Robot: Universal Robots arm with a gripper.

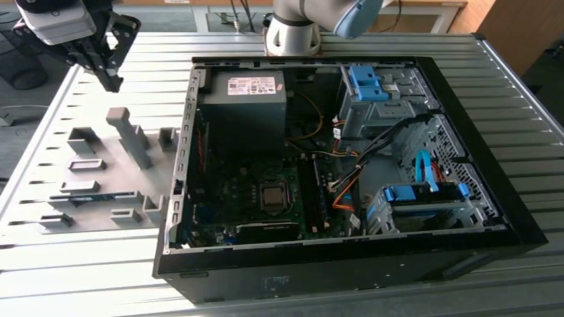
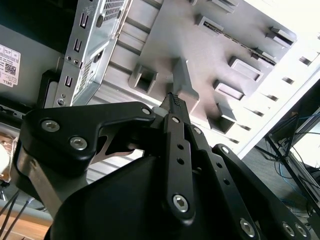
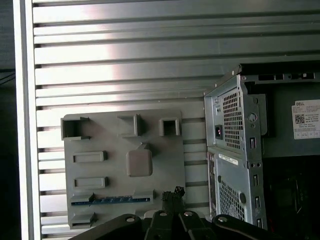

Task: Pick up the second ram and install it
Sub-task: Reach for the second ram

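Observation:
The second ram (image 1: 95,197) is a thin blue-green stick standing on edge in a slot of the grey holder plate (image 1: 105,168), at the exterior view's left. In the first wrist view the ram (image 3: 110,200) lies along the plate's edge (image 3: 170,150) nearest the camera. My gripper (image 1: 111,78) hangs well above the table over the far end of the plate. Its black fingers (image 2: 172,102) are pressed together with nothing between them. In the first wrist view the gripper (image 3: 173,193) points at the plate, a short way from one end of the ram.
An open black computer case (image 1: 308,281) lies on the ribbed metal table (image 1: 79,277) beside the plate, with motherboard (image 1: 238,198), power supply (image 1: 247,99) and blue drive brackets (image 1: 423,193) inside. Several upright grey blocks (image 1: 128,135) rise from the plate. The arm's base (image 1: 295,33) stands behind the case.

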